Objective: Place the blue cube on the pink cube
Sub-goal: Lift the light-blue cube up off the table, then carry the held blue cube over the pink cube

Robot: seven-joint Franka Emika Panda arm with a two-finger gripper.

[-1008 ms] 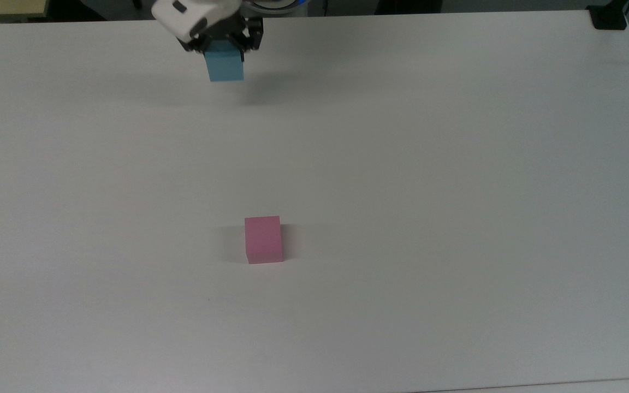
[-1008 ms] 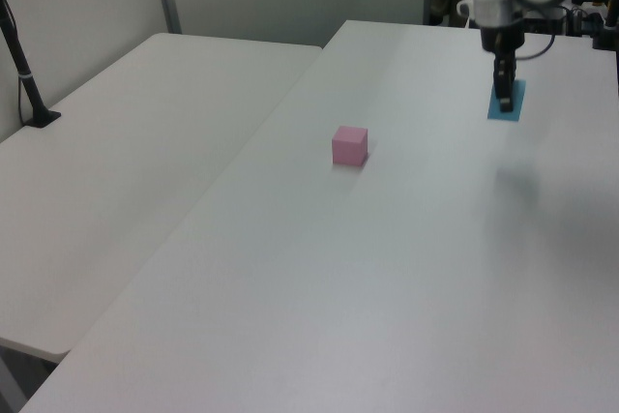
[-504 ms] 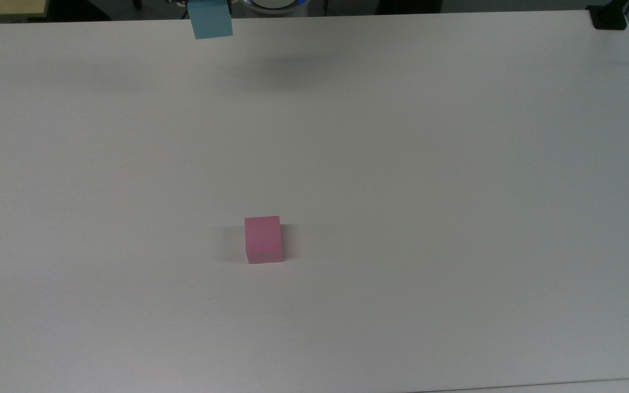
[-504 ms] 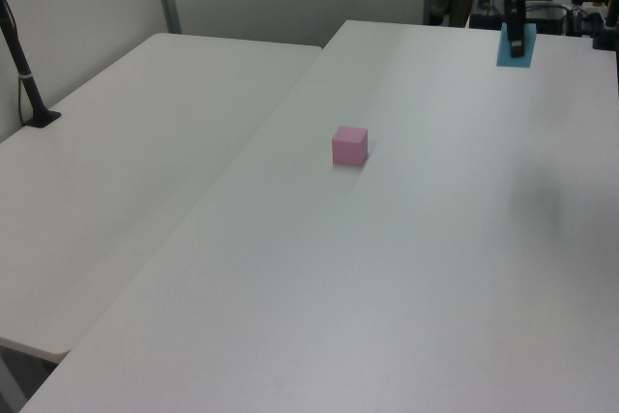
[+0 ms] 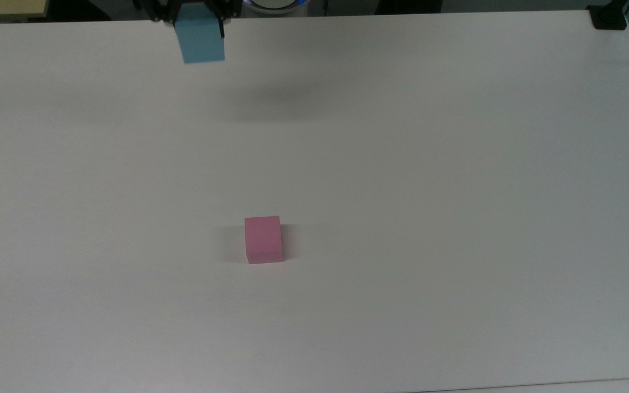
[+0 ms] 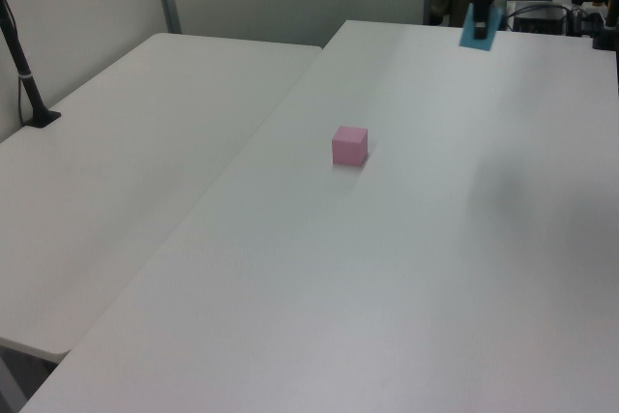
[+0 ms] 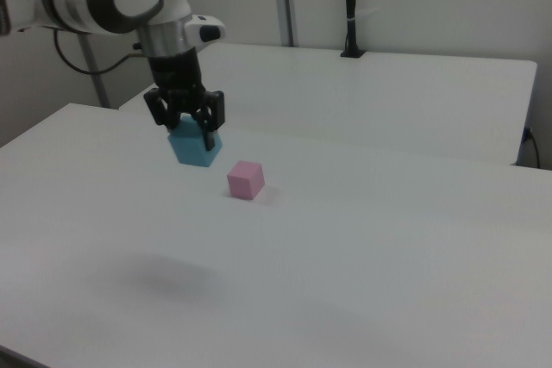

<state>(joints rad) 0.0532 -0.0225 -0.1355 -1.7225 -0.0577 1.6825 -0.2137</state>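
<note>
1. The pink cube (image 5: 263, 239) sits alone on the white worktop (image 5: 456, 191), near us, and has not moved.
2. Far back, the blue cube (image 5: 201, 41) hangs high in the air, gripped by the jaws.
3. It has just gone up and begun coming closer, so stacking comes next, I think.

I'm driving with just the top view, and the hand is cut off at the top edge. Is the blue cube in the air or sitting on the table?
Observer: In the air. The right view shows the blue cube hanging clear above the table, its shadow lying apart below.
Operator: Is the hand really holding it?
Observer: Yes. In the right view the hand has a finger pressed on each side of it.
Operator: Is it high enough to go over the pink cube?
Observer: The left view shows it well above the top of the pink cube.
</note>
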